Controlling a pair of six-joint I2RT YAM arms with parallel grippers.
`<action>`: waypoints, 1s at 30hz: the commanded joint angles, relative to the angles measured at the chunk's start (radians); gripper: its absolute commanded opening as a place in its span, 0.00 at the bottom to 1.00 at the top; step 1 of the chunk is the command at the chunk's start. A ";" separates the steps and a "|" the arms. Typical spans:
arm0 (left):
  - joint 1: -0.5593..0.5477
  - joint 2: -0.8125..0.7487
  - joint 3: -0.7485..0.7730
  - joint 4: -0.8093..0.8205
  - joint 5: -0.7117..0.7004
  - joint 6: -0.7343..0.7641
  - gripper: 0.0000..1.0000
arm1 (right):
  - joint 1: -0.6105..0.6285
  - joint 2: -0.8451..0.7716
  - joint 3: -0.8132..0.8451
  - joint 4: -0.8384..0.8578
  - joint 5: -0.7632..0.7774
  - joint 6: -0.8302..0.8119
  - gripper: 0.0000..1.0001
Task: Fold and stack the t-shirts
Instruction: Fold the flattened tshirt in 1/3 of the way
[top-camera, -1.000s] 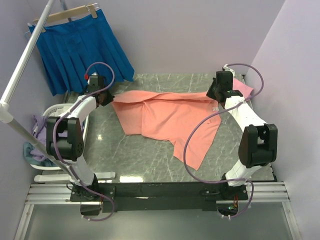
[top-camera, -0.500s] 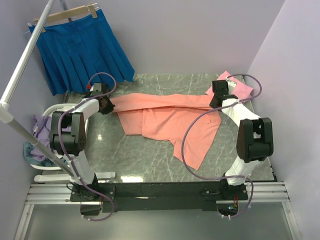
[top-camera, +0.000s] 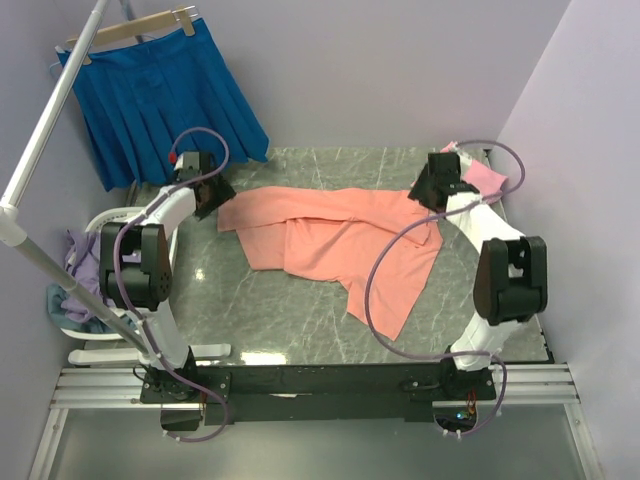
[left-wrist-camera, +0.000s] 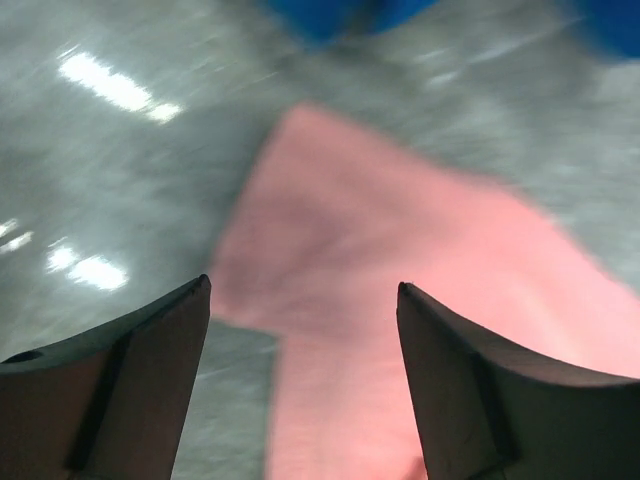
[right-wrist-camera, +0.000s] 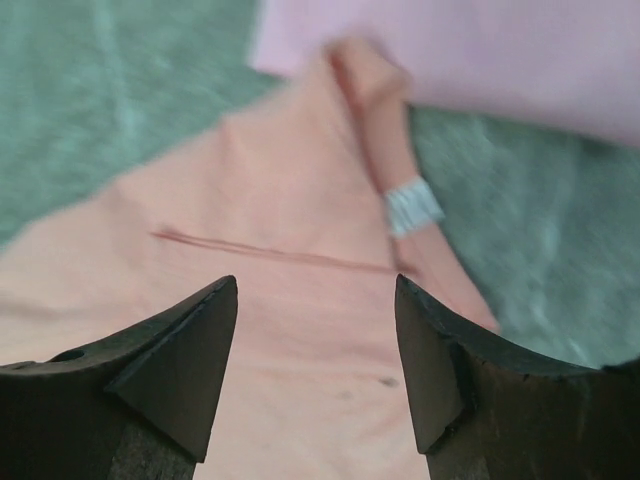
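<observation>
one blue skirt (top-camera: 160, 95) hangs at the far left. two t-shirts lie on the worktop (top-camera: 260, 320). the left jaws stand apart, gripping nothing, over the left corner of the salmon-orange t-shirt (top-camera: 330, 240), which is spread out and rumpled. the right jaws, likewise apart and empty, hover over its right end, beside the lighter pink t-shirt (top-camera: 487, 176) in the far right corner.

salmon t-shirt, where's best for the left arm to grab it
Its far left corner, from straight above: the salmon t-shirt lies flat on the table, that corner sticks out free, and the left gripper hangs right over it with open jaws.
</observation>
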 joint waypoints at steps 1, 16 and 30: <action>-0.014 0.024 0.137 0.090 0.158 -0.005 0.79 | -0.007 0.148 0.200 0.034 -0.164 -0.010 0.70; -0.048 0.250 0.139 0.045 0.231 -0.004 0.74 | -0.017 0.367 0.281 -0.040 -0.330 0.025 0.70; 0.063 0.420 0.488 -0.210 -0.006 0.165 0.77 | -0.112 0.482 0.489 -0.175 -0.268 -0.026 0.69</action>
